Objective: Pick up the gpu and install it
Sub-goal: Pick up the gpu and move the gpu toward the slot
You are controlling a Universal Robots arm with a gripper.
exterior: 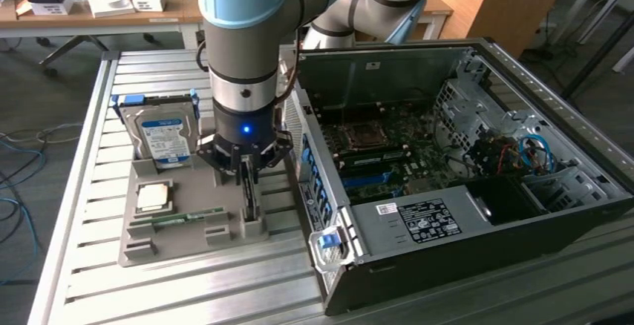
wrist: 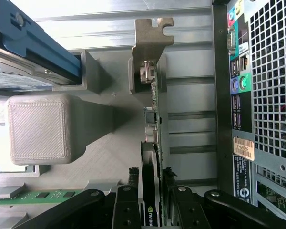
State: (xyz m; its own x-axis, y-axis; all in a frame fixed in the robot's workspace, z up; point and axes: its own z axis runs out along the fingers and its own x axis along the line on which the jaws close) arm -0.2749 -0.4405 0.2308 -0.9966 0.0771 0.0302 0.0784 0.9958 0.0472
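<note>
The gpu (exterior: 249, 200) is a thin dark card standing on its edge in a slot of the grey holder tray (exterior: 188, 237). In the wrist view the gpu (wrist: 151, 138) runs away from me, with its metal bracket (wrist: 152, 32) at the far end. My gripper (exterior: 246, 171) is lowered straight over the card. Its black fingers (wrist: 132, 191) straddle the card's near end, one on each side, with a thin gap showing on both sides. The gripper (wrist: 151, 171) is partly open. The card still rests in the holder.
The open computer case (exterior: 446, 154) lies just to the exterior view's right of the tray, its rear port panel (wrist: 257, 95) close beside the card. On the tray stand a blue-labelled hard drive (exterior: 163, 136), a processor chip (exterior: 154, 197) and a green memory stick (exterior: 178, 219).
</note>
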